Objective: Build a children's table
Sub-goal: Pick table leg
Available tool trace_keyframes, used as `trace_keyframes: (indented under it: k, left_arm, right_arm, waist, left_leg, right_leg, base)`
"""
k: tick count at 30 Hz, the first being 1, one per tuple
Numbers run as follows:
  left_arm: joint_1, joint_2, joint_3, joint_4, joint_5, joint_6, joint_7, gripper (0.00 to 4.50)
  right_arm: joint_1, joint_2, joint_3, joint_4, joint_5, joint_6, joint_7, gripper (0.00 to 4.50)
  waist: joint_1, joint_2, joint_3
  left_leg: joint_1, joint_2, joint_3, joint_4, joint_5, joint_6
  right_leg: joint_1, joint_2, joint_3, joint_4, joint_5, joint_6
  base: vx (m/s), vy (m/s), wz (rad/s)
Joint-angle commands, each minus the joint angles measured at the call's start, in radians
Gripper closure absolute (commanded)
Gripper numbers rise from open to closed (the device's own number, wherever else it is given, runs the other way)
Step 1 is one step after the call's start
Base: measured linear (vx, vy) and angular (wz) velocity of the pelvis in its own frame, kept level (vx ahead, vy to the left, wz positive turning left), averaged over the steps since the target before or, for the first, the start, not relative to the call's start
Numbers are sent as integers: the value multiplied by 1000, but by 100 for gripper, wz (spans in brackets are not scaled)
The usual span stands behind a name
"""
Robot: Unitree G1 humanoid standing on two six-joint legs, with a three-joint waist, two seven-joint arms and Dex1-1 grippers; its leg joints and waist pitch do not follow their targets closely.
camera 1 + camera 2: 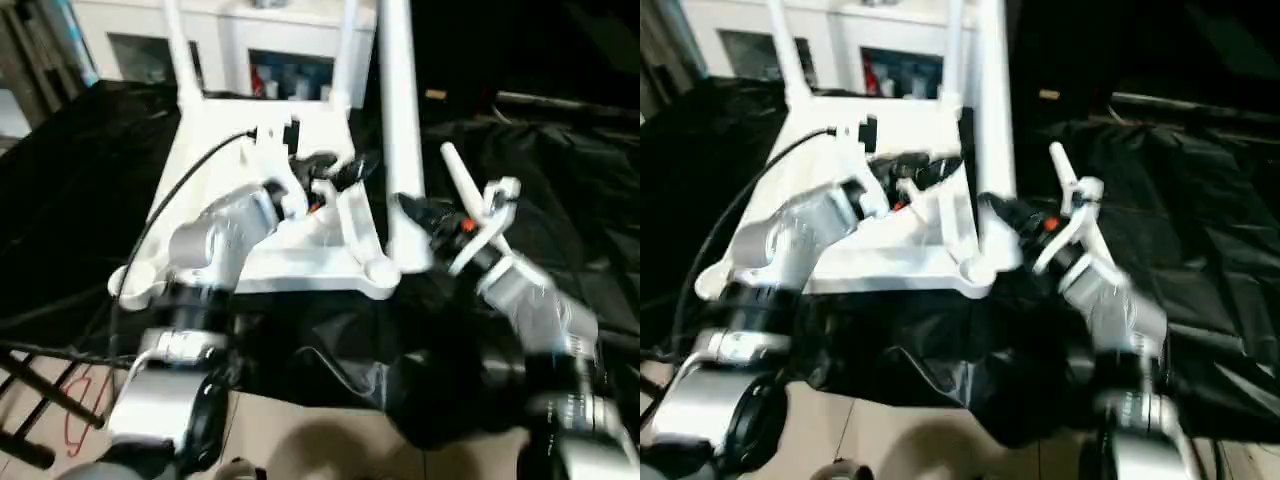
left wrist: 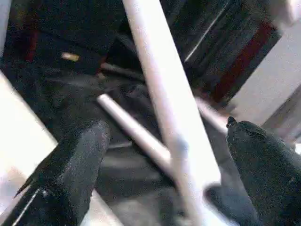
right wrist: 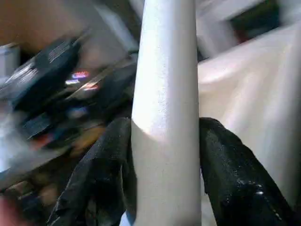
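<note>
One tube leg [image 3: 164, 117] between right gripper [image 3: 164, 155] fingers (seemingly clamped), left gripper [image 2: 160, 160] agape.

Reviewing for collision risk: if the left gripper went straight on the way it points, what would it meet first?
Probably the upright table leg, which crosses between the left gripper's open fingers; depth is unclear.

We seem to be in a lab: black sheeting [image 1: 560, 200] covers the bench, a glass-doored white cabinet [image 1: 240, 45] behind.
</note>
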Motion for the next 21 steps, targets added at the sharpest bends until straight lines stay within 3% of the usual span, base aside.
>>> trace_keyframes:
  k: [1, 6, 11, 15, 18, 21]
  left_arm:
    - [-37, -18, 26, 21, -46, 39, 8, 0]
    - [-42, -41, 8, 23, -72, 62, -7, 0]
    - [-42, -48, 0, 20, -62, 68, 4, 0]
    - [-44, -62, 33, -9, -89, 109, 73, 0]
    - [-39, -74, 45, -37, -91, 133, 144, 28]
    - [-37, -84, 55, -43, -92, 134, 175, 38]
  right_arm:
    - [19, -2, 23, -98, 55, 39, 46, 264]
    - [47, -10, 51, -162, 80, 84, 84, 264]
    - [61, -20, 80, -196, 57, 85, 71, 264]
    - [41, -35, 165, -193, -87, 22, -32, 264]
    - [5, -13, 219, -176, -183, -26, -123, 264]
    - [-6, -6, 254, -176, -224, -50, -148, 264]
  waist:
    - [2, 7, -78]
    - [1, 4, -74]
    - [1, 4, -75]
    - [-3, 5, -74]
    - [-8, 1, -74]
    - [-8, 5, -73]
  left_leg:
    - [30, 34, -22, -64, -235, 23]
    - [30, 32, -23, -66, -261, 4]
    - [27, 33, -25, -68, -251, -1]
    - [25, 32, -26, -68, -240, -17]
    - [23, 30, -25, -66, -241, -14]
    - [25, 30, -24, -65, -236, -10]
  right_leg:
    - [48, -72, 31, -79, -227, -211]
    - [43, -74, 33, -92, -304, -176]
    - [45, -75, 32, -92, -310, -159]
    - [44, -74, 32, -87, -284, -167]
    - [45, -74, 33, -88, -294, -162]
    - [41, -72, 34, -90, -291, -159]
  base:
    - [0, 0, 0]
    - [0, 0, 0]
    - [0, 0, 0]
    - [0, 0, 0]
    - [0, 0, 0]
    - [0, 0, 0]
